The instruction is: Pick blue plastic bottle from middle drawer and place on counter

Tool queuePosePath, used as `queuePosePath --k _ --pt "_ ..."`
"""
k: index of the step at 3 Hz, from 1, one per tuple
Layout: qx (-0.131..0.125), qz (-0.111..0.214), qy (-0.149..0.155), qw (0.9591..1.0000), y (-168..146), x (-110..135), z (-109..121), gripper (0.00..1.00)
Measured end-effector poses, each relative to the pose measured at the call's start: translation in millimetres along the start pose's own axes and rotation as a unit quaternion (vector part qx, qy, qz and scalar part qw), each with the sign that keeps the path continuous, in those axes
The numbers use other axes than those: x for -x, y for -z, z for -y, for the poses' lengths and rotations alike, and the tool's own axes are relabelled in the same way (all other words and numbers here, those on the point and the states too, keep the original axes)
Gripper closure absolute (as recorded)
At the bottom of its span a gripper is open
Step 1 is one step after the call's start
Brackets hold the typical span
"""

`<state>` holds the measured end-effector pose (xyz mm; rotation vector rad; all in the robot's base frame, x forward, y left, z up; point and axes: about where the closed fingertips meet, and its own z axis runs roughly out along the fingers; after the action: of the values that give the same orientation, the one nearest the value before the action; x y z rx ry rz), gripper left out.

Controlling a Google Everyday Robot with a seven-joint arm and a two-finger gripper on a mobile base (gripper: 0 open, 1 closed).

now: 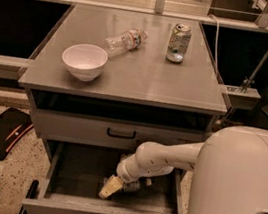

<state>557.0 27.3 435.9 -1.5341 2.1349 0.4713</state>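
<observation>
- Torso shell (242, 192), white, fills the view's 4–5 o'clock corner.
- Counter (138, 77): grey slab across the upper middle of the view, carrying three items.
- Middle drawer (74, 178): pulled open below the counter at 6 o'clock of the view. Dark floor is visible, low front panel with the small black loop handle is nearest the camera.
- Upper drawer front (70, 127): closed, between the counter and the open drawer, black handle at its centre.
- Arm (166, 157): runs from my torso toward 8 o'clock and down into the middle drawer.
- Black bag (3, 131): on the speckled floor, at 9 o'clock of the drawer.
- White bowl (84, 60): upright, at 8 o'clock on the counter.
- Clear bottle (126, 39): lying on its side, at 1 o'clock of the bowl and apart from it.
- Can (178, 42): upright, at 1 o'clock on the counter and at 3 o'clock of the clear bottle.
- Gripper (111, 187): low inside the middle drawer near its centre, tip pointing to 7 o'clock. Can't tell how far open it is or whether it has hold of anything.
- Blue plastic bottle (132, 186): pale shape on the drawer floor, right at the gripper's 3 o'clock, mostly hidden by my wrist. Contact can't be told.
</observation>
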Motion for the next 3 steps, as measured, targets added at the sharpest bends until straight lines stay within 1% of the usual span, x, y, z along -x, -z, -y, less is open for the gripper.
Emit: queuePosePath --k 1,2,3 --pt "-0.001 0.001 0.000 1.0000 0 1 2 0.00" --pt "-0.025 -0.027 0.004 0.9993 -1 -3 -2 0.00" --pt "-0.092 -0.062 -0.030 0.9934 20 -17 10 0.00"
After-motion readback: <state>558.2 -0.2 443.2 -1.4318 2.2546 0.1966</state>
